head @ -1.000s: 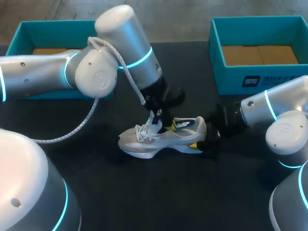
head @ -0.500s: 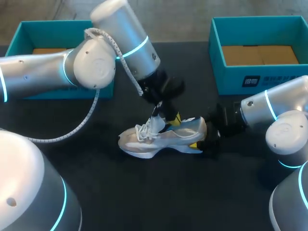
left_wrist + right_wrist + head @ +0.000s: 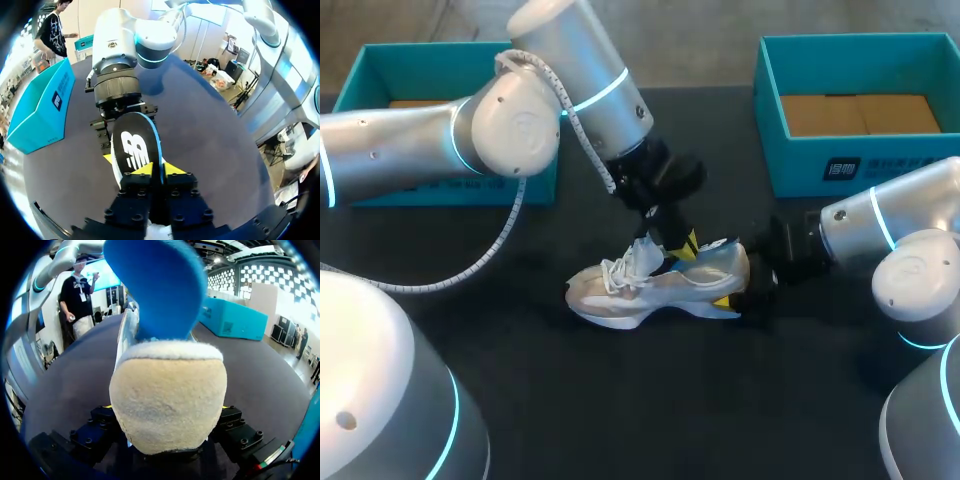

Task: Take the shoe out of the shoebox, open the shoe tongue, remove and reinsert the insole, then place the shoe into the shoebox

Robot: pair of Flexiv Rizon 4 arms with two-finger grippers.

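1. Toward the near middle of the black bench [image 3: 620, 400] stands the shoe [image 3: 655, 285], a pale grey and white trainer resting on its sole, outside both boxes
2. Its long axis runs side to side across the bench, with the toe toward my left and a little toward the camera and the heel toward my right. The white laces [image 3: 613, 272] lie loose over the front, and the tongue [image 3: 645, 255] stands lifted
3. The right arm [image 3: 890, 230] comes in low from the right, and the right fingers [image 3: 738, 298] are closed on the shoe's heel from two sides. In the right wrist view the cream, fuzzy heel cup fills the gap between them and touches both
4. The left arm [image 3: 570, 90] reaches in from the left and past the middle. The left fingers [image 3: 150, 172] hang just above the shoe's opening, pinched shut on the insole [image 3: 135, 145]. The insole rises out of the opening above the heel, its black top with white print facing the left wrist camera and its blue underside facing the right wrist camera. I cannot tell how much of it sits inside the shoe
5. Farther back on the left is the left shoebox [image 3: 380, 60], teal, open and partly hidden by the left arm. A cardboard strip [image 3: 420, 105] shows on its floor
6. At the far right, well apart from the shoe, is the right shoebox [image 3: 820, 150], also teal and open, with tan cardboard sheets [image 3: 855, 112] lying flat inside
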